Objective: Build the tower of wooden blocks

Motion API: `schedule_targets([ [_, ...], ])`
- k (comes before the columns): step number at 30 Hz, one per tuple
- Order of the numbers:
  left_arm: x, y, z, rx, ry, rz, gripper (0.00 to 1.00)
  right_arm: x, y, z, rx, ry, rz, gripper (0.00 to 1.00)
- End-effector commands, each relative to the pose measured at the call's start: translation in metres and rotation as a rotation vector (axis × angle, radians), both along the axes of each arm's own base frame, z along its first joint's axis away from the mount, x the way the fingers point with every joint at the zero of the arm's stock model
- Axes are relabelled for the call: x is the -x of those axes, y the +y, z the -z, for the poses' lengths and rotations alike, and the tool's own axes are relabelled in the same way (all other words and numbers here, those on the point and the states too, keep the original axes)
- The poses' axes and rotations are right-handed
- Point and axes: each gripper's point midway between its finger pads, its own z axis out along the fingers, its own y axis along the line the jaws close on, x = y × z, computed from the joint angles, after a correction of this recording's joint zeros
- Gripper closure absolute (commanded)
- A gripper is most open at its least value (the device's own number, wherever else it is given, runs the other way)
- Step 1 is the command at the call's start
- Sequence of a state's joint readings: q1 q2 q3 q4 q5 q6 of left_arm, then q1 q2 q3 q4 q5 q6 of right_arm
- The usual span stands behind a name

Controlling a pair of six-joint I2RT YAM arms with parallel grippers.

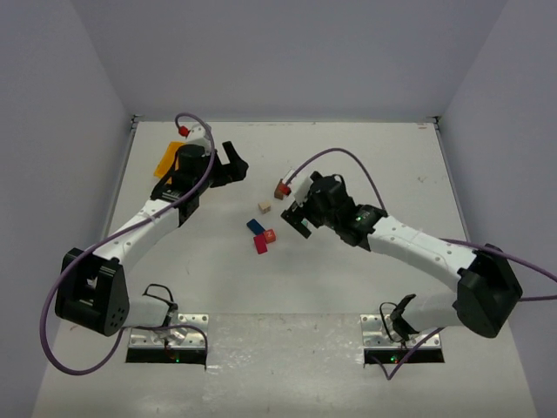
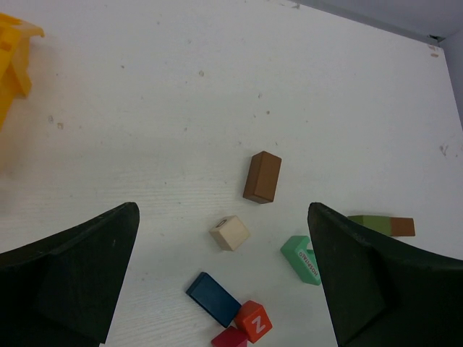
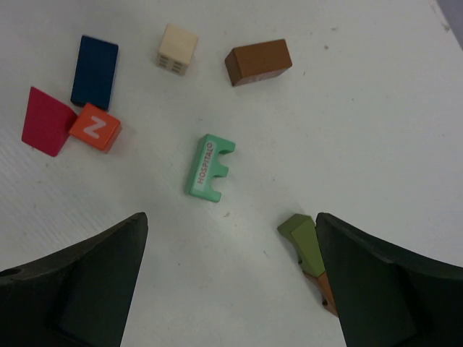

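**Blocks scattered mid-table, both grippers empty**

On the white table (image 1: 365, 165), the blocks lay loose, each resting directly on the surface. Nearest the arm bases was the red block (image 1: 260, 246), a wedge. The orange block (image 1: 269, 235) touched its far-right side, and the wrist views showed a white letter on its face. The blue block (image 1: 255, 225), a flat slab, lay just beside those two on the far-left side. Farther back sat the tan block (image 1: 265, 207), a small cube on its own. Beyond it, slightly to the right, lay the brown block (image 1: 282, 188).

The right gripper (image 1: 298, 220) hung just right of this cluster with its fingers spread wide and nothing between them. Its wrist camera showed the teal block (image 3: 210, 167), a notched piece with lettering, lying flat ahead of the fingers. The same view showed the olive block (image 3: 307, 242), with another brown block against its end, partly hidden behind one finger.

The left gripper (image 1: 233, 165) hovered farther back and to the left, apart from the blocks. Its fingers were likewise fully spread and held nothing. Behind that arm, at the far left of the table, lay the yellow tray (image 1: 165, 160), mostly covered by the arm.
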State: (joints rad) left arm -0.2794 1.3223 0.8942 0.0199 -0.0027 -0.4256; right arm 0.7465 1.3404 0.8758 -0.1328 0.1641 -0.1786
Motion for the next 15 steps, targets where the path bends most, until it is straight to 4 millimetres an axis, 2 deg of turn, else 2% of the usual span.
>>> schedule_targets([
  [1, -0.004, 0.009, -0.018, 0.029, -0.068, -0.047, 0.00, -0.009, -0.014, 0.010, 0.078, -0.099, 0.247, 0.01],
  [5, -0.004, 0.004, -0.014, 0.040, -0.056, -0.027, 0.00, -0.001, -0.012, 0.047, 0.105, -0.009, 0.281, 0.01],
  [8, -0.004, 0.004, -0.013, 0.041, -0.054, -0.026, 0.00, -0.001, -0.004, 0.062, 0.097, 0.027, 0.273, 0.01],
  [15, -0.002, 0.001, -0.012, 0.045, -0.050, -0.009, 0.00, -0.005, 0.008, 0.072, 0.071, 0.027, 0.235, 0.01],
])
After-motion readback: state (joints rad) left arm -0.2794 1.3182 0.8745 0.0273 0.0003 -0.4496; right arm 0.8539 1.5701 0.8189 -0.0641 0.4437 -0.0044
